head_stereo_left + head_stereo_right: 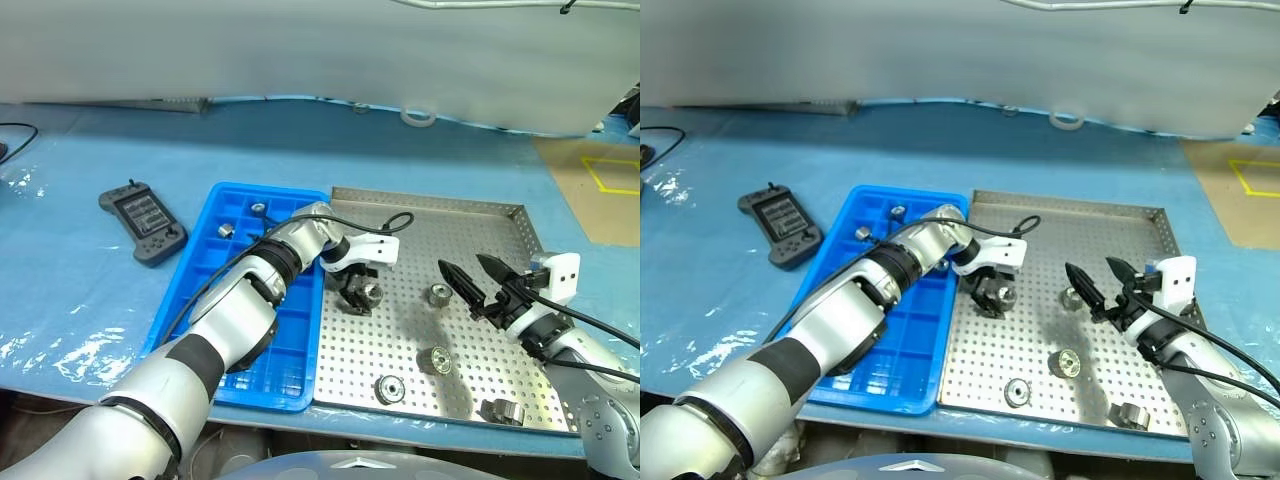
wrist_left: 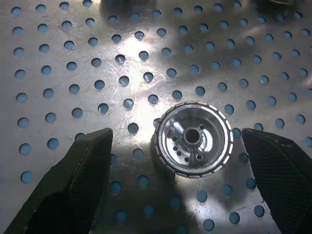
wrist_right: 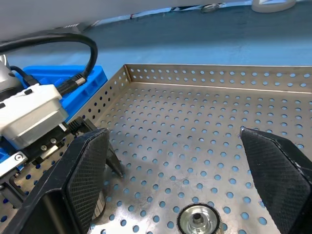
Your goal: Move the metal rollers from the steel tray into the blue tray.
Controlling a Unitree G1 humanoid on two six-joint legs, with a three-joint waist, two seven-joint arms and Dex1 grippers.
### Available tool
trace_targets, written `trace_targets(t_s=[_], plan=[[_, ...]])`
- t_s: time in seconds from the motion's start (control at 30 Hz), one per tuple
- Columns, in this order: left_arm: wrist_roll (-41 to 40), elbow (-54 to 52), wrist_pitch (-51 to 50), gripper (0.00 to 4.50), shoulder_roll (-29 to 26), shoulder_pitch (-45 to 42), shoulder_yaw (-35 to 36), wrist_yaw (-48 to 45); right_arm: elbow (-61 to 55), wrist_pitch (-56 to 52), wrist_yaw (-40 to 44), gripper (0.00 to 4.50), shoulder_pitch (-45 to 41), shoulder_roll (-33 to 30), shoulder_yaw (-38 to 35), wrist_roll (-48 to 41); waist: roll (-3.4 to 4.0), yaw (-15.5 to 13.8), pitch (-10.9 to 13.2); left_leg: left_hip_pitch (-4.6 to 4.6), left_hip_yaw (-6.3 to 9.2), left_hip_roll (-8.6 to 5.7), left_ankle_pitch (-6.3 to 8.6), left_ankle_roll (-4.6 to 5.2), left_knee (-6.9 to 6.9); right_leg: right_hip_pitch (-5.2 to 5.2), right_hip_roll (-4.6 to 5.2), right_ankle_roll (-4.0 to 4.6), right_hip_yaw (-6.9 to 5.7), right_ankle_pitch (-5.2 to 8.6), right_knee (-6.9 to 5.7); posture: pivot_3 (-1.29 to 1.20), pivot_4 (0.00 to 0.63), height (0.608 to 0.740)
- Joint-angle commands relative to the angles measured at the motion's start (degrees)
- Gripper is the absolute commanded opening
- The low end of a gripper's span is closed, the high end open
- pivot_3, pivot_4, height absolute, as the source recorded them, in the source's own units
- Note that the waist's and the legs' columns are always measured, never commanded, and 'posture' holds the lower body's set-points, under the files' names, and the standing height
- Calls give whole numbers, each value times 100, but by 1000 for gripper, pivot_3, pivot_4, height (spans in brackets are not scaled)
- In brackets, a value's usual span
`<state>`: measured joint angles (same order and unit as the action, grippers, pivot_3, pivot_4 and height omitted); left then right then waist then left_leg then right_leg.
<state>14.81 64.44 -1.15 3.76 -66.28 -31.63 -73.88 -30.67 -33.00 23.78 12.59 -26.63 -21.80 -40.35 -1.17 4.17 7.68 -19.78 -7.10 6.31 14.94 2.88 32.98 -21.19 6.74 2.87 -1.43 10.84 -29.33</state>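
Metal rollers scattered on steel tray; three in blue tray.
Left gripper spread wide around one roller, not gripping; right gripper wide open, empty.

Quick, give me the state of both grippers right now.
Left gripper: open, fingers either side of a metal roller on the steel tray, not gripping it.
Right gripper: open, holding nothing.
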Motion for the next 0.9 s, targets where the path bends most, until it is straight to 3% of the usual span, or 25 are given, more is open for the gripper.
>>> trace_targets(t_s=[0.03,0.33,0.6,0.73,0.9], plan=[[89,-76,88,4470,8,150,-1,-78,-176,141,-12,4500,51,21,-47,37,0,0,-1,0,0,0,0,0,0,1,0,0,0,0,0,-454,150,740],[-166,-261,-422,1768,-2,213,310,-444,-175,160,-32,4500,68,54,-7,84,2,14,-2,4,0,0,0,-1,-7,-2,0,0,-1,0,6,-454,150,740],[-286,-370,-480,1712,-202,200,562,-419,-70,154,8,4500,-48,24,6,110,3,41,-2,-2,-1,1,-2,-5,-12,-2,1,0,-1,0,5,-432,150,740],[-727,-560,-707,1712,-438,14,1119,-429,-121,89,121,4500,-99,-1,-44,-79,4,119,-1,-13,-1,1,-2,-5,-16,-14,1,0,-2,0,3,-421,150,740],[-1659,-1990,-1520,1712,-1125,41,1948,-908,-227,1,337,4500,-213,-161,-201,-493,8,120,2,-17,-1,0,-3,-4,-14,-41,1,1,-2,-1,-4,-394,150,740]])
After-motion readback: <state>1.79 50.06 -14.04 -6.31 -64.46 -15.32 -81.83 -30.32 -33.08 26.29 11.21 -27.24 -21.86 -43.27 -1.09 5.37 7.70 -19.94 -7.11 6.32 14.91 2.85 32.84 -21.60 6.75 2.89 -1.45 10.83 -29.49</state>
